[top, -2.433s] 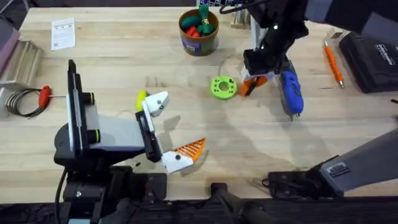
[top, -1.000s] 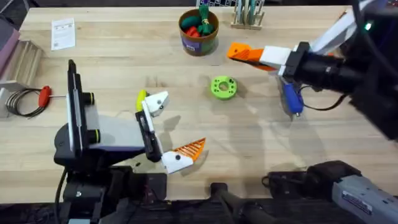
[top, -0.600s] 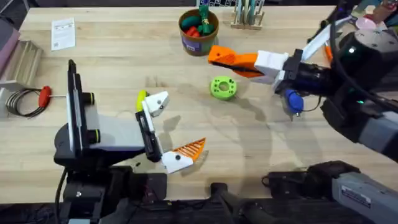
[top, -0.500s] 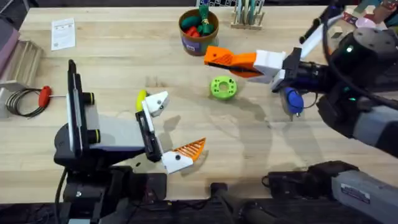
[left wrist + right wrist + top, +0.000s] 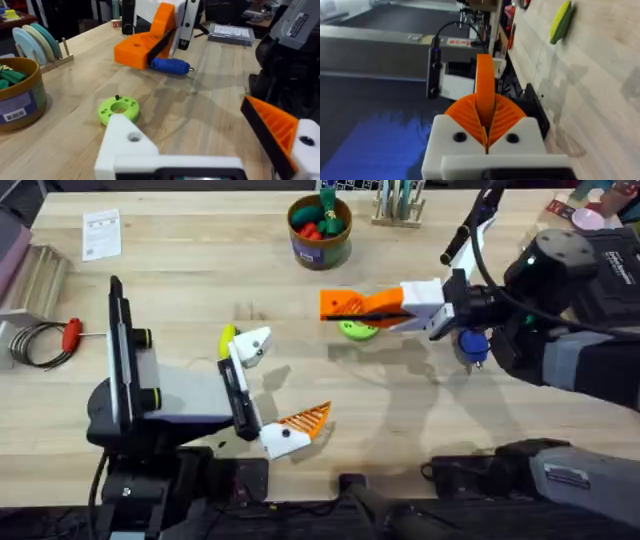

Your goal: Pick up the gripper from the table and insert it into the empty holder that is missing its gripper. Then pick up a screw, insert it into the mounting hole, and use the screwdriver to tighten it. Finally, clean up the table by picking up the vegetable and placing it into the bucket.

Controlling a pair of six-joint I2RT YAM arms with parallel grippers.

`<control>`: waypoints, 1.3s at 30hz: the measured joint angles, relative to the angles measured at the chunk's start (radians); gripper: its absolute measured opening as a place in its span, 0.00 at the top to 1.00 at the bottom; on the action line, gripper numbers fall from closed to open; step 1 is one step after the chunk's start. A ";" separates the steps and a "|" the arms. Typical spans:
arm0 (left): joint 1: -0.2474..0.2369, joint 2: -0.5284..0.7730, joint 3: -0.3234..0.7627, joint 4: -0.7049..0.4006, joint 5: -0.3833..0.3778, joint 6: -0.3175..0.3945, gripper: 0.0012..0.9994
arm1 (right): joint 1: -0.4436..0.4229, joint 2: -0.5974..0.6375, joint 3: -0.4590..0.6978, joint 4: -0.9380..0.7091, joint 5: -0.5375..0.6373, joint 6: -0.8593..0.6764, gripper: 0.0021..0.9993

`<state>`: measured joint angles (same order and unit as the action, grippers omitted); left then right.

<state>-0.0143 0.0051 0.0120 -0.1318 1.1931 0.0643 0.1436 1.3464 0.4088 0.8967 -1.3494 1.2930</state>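
Orange gripper (image 5: pixel 345 304) clamped between right gripper (image 5: pixel 372 304) pads, held above table (image 5: pixel 180 300), over green disc (image 5: pixel 357 330). Blue screwdriver (image 5: pixel 468 345) lying just beyond. Left gripper (image 5: pixel 275 385) spread apart, holder (image 5: pixel 252 345) bare, 1 finger fitted. Vegetable (image 5: pixel 227 338) beside holder. Bucket (image 5: pixel 320 230) far side.

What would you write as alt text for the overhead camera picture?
The right hand carries an orange finger above a green disc on a wooden table. The left hand rests at the near left, its upper mount lacking a finger, beside a yellow-green toy vegetable. A bucket stands at the far edge.
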 joint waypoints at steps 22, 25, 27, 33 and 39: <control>0.000 0.000 0.000 0.000 0.000 0.000 0.01 | 0.114 0.227 0.000 0.113 -0.141 -0.008 0.99; 0.000 0.000 0.000 0.000 0.000 0.000 0.01 | 0.114 0.228 0.001 0.114 -0.141 -0.015 0.99; 0.000 0.000 0.000 0.000 0.000 0.000 0.01 | 0.114 0.229 0.002 0.115 -0.141 -0.018 0.99; 0.000 0.000 0.000 0.000 0.000 0.000 0.01 | 0.114 0.229 0.020 0.116 -0.141 -0.022 0.99; 0.000 0.000 0.000 0.000 0.000 0.000 0.01 | 0.114 0.229 0.023 0.117 -0.141 -0.022 0.99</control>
<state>-0.0143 0.0051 0.0120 -0.1318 1.1931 0.0643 0.2581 1.5749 0.4313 1.0134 -1.4906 1.2713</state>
